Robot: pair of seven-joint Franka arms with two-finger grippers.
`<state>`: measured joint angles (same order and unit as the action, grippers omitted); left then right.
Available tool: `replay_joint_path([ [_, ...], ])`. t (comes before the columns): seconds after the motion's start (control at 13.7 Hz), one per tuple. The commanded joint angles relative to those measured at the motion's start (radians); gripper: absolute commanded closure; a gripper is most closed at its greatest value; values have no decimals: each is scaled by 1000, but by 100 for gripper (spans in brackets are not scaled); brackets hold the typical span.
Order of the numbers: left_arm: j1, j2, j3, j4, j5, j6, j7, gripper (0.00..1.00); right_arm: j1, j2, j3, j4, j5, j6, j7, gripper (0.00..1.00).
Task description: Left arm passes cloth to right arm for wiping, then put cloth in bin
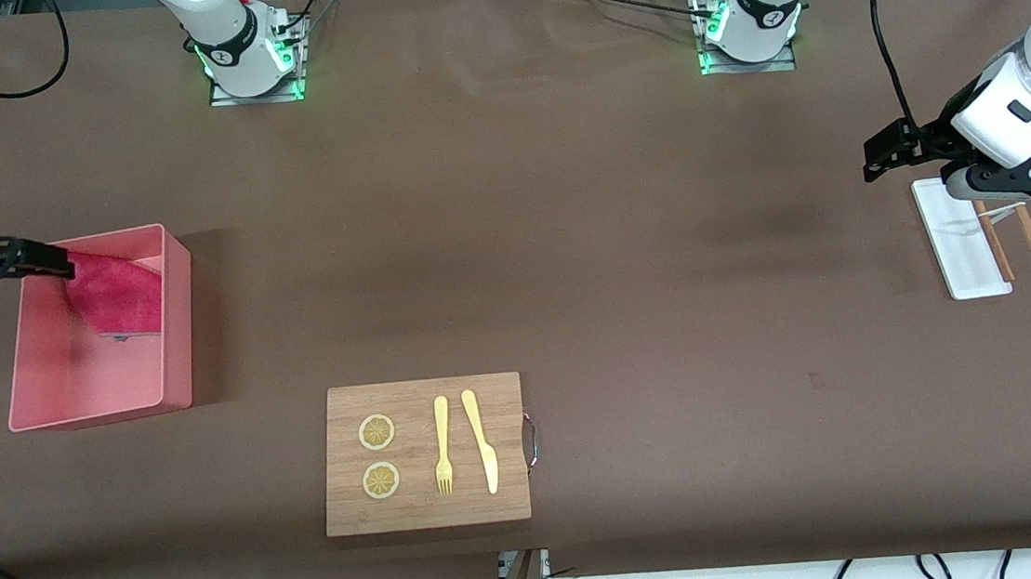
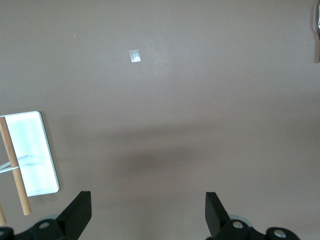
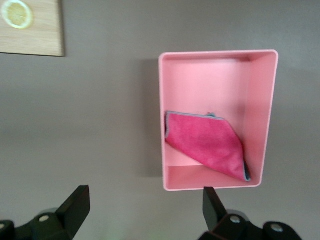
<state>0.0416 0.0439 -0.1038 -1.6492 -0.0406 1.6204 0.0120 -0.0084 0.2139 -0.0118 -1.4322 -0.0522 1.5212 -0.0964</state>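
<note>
Cloth lying in the bin, both arms out at the worktop's ends

We are seeing the crimson cloth [image 3: 207, 147] lying inside the pink bin [image 1: 175, 328] near the right arm's edge, the right gripper [image 3: 142, 207] hanging wide above it; the left gripper [image 2: 147, 212] is hovering wide by the white tray [image 1: 960, 251], leaving the middle brown worktop [image 1: 624, 252] open.

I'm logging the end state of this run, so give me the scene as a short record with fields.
cloth: crimson cloth lies loose inside the bin, held by no gripper
bin: pink bin at the right arm's end of the table
right gripper: right gripper open, empty, above the table beside the bin
left gripper: left gripper open, empty, waiting over the table by the white tray
board: wooden board nearer the front camera, with two lemon slices, a fork and a knife
task state: cloth appears to be in the bin
</note>
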Motion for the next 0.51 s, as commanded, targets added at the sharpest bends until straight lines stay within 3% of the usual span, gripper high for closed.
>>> replay_joint_path([
  [0.0, 0, 7, -2, 23, 21, -16, 0, 0, -25, -54, 55, -33, -18, 4, 15, 0],
  [0.44, -2, 5, -4, 23, 21, -16, -6, 0, -42, -140, 61, -54, -9, -19, 18, 0],
])
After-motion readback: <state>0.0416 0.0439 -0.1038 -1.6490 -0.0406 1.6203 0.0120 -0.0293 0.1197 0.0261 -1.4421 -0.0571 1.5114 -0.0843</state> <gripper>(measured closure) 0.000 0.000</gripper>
